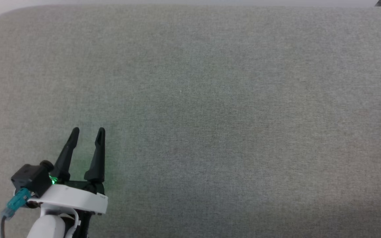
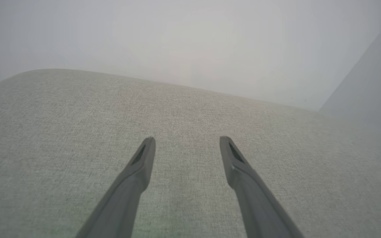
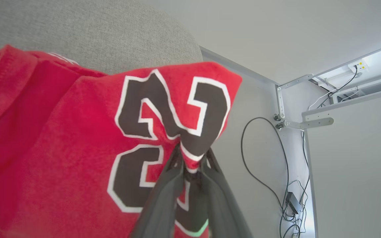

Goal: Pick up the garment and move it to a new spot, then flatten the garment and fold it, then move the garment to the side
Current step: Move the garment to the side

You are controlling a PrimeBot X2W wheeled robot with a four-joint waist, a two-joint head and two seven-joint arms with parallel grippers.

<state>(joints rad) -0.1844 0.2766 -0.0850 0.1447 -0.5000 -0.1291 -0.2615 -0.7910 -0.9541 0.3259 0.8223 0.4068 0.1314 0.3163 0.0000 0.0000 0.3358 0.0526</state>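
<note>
Between the fingers of the right claw a fold of the garment was pinched at its printed "23", the rest being spread toward 9 o'clock in the wrist view. At 7 o'clock in the head view the left claw was held open, empty, over the cushion.

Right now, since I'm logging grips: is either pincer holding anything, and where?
The right pincer pinches the red jersey shirt at a bunched fold in its black-and-white numerals; left pincer open, empty.
</note>
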